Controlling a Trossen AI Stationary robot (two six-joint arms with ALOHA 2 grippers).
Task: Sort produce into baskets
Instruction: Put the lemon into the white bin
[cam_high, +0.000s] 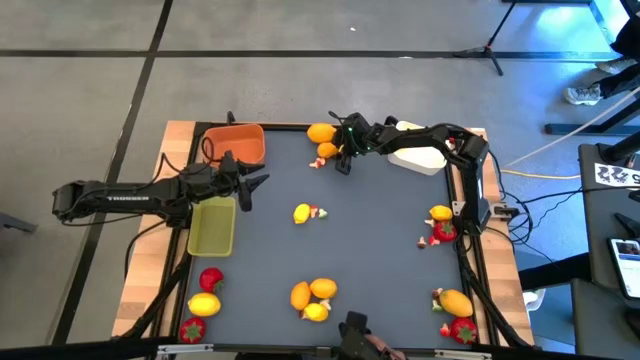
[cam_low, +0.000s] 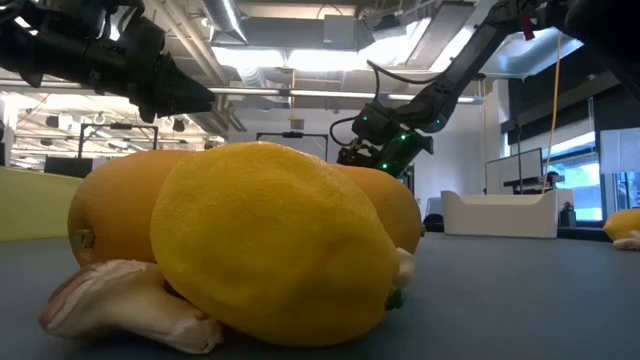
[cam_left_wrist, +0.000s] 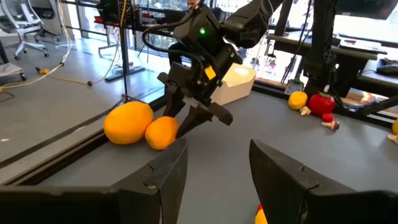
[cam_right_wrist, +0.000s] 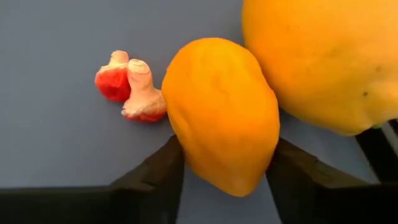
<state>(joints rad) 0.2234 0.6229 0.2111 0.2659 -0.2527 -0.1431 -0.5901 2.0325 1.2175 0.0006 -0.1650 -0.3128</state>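
At the far edge: right gripper (cam_high: 340, 160), jaws straddling the small orange fruit (cam_right_wrist: 221, 115), not yet clamped, for pickup.
Left gripper (cam_high: 250, 188): jaws apart, waiting over the bare table beside the yellow-green basket (cam_high: 212, 226).
White basket (cam_high: 418, 155): nearby.

White lettering — "TROSSEN" — runs along the left arm (cam_high: 112, 198).

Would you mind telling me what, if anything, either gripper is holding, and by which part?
The right gripper straddles the small orange fruit at its narrow end; a firm grip cannot be told. The left gripper holds nothing.
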